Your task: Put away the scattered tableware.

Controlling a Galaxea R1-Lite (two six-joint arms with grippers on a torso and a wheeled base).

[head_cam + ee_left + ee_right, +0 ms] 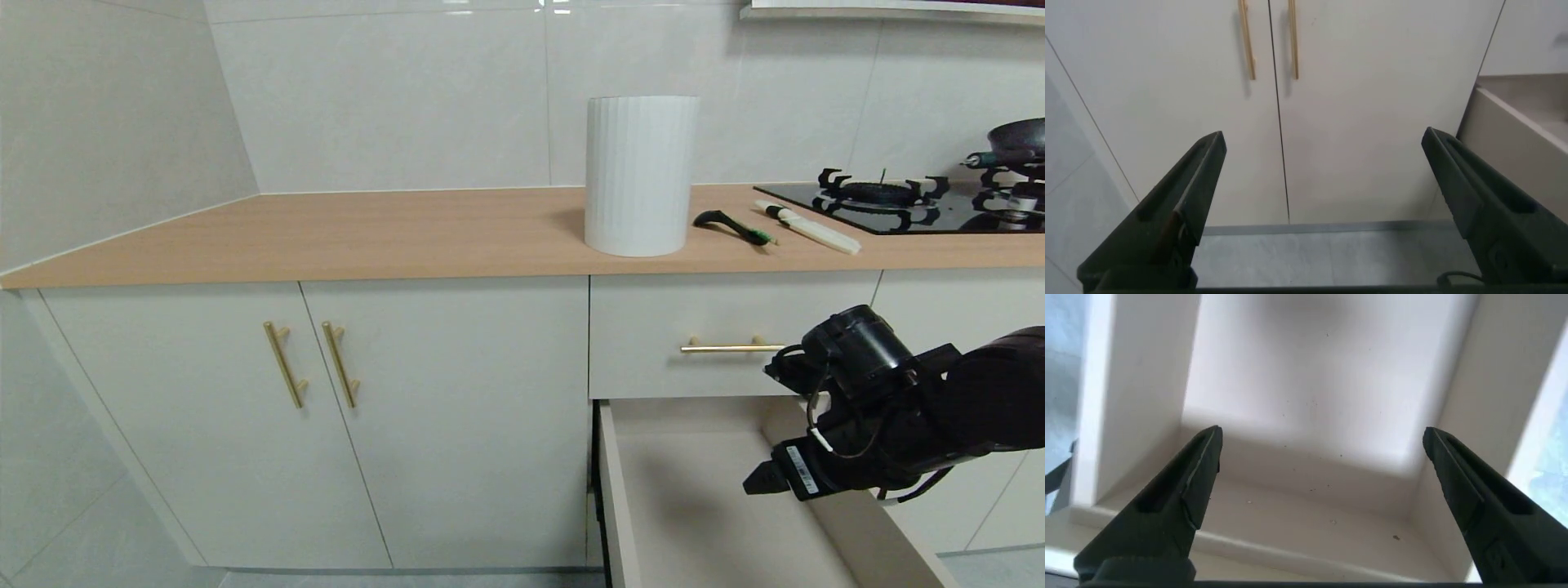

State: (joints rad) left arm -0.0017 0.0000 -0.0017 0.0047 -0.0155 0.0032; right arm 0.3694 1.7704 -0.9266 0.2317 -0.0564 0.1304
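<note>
While both pieces of tableware lie on the tabletop (367,237), the right end effector (758,482) hangs low over the open drawer (612,482), lower right of the frame, fingers apart and holding nothing. The left end effector (1324,140) is likewise spread and empty, facing the cabinet doors (1372,98). Right of centre, the dark-handled utensil (732,226) sits near the white canister (639,175); the white knife (808,227) lies just beyond it, short of the stove (898,204).

Judged risks:
- Both pieces are slim and flat, so a pinch may skid off or scrape the wood.
- A wide approach could nudge the neighbouring piece or the canister.
- Rising from the drawer, the arm could catch the brass handle (731,348) or the tabletop edge.
</note>
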